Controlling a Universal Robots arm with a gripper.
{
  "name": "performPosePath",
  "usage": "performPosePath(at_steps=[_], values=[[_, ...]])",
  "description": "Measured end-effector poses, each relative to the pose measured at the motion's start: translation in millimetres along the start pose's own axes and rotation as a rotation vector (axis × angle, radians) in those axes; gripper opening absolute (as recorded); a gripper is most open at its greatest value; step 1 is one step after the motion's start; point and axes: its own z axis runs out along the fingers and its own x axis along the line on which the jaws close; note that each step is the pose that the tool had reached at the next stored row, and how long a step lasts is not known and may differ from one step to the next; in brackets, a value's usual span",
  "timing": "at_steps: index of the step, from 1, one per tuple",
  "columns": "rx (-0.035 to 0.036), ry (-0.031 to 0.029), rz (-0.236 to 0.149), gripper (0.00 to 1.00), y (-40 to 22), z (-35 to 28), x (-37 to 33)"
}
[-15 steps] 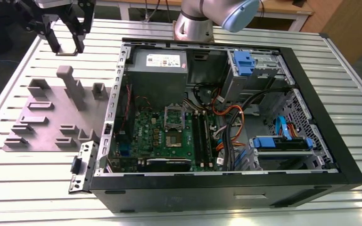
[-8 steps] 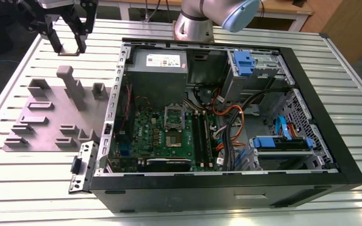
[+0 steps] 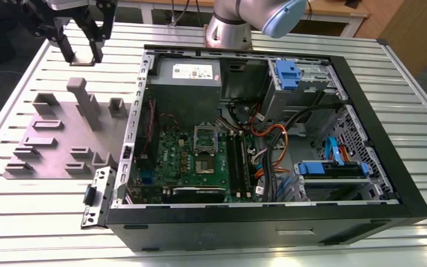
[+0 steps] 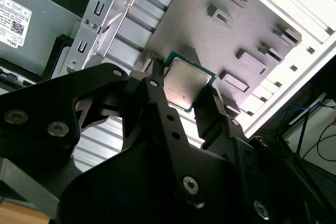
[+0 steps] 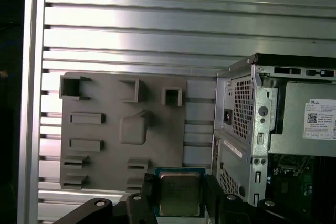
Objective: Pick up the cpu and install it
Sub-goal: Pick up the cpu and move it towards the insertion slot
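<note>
While the hand (image 5: 179, 184) is closed onto the cpu (image 5: 179, 195), pinching it by two opposite rims above the bench (image 5: 131, 24) beside the open computer case (image 5: 236, 108), we judge the cpu light, stiff, slick-topped and fragile underneath, so those rims suit the hold.

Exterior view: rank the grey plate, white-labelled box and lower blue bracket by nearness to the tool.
1. Grey plate, outside the case, beside the tool holding the cpu.
2. White-labelled box, inside the case, tool-side corner.
3. Lower blue bracket, exterior view's right.
</note>
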Motion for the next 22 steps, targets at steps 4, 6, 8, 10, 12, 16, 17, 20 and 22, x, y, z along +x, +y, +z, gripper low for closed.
performPosePath(at_steps=[4,6,8,10,12,16,17,20,22], values=[[0.0000,0.0000,0.000,0.47,0.0,0.0,-1.2],[0.0000,0.0000,0.000,0.47,0.0,0.0,-1.6],[-0.0001,-0.0001,0.000,0.47,0.0,0.0,-2.0],[0.0000,-0.0001,0.000,0.47,-0.1,0.0,-2.5],[0.0000,0.0000,0.000,0.47,-0.1,0.0,-3.1],[0.0000,0.0000,0.000,0.47,-0.1,0.0,-4.1],[0.0000,0.0000,0.000,0.47,-0.1,0.0,-4.5],[0.0000,0.0000,0.000,0.47,-0.2,0.0,-6.0],[0.0000,-0.0001,0.000,0.47,-0.3,0.0,-7.6]])
